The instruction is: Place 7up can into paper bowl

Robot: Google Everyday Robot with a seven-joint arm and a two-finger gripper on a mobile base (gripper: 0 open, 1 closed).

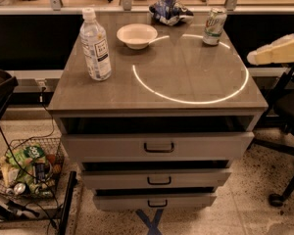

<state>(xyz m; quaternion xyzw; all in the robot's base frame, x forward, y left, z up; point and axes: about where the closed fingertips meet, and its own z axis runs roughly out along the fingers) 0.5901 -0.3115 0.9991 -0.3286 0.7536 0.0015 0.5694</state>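
Task unstarted: 7up can [214, 26] stands back-right on worktop [186, 84], well apart from empty paper bowl [136, 35]. My gripper [265, 55] hovers off the right edge, away from the can; open or shut, cannot tell.

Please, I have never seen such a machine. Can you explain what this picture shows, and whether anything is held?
One camera looks down at a cabinet with drawers; where the camera is mounted is not known. The cream part at the right edge is the robot's claw, off to the cabinet's side, with no object seen in it. On top stand a water bottle at the left, the paper bowl behind it, a snack bag at the back, and the 7up can, upright at the back right, apart from the bowl.
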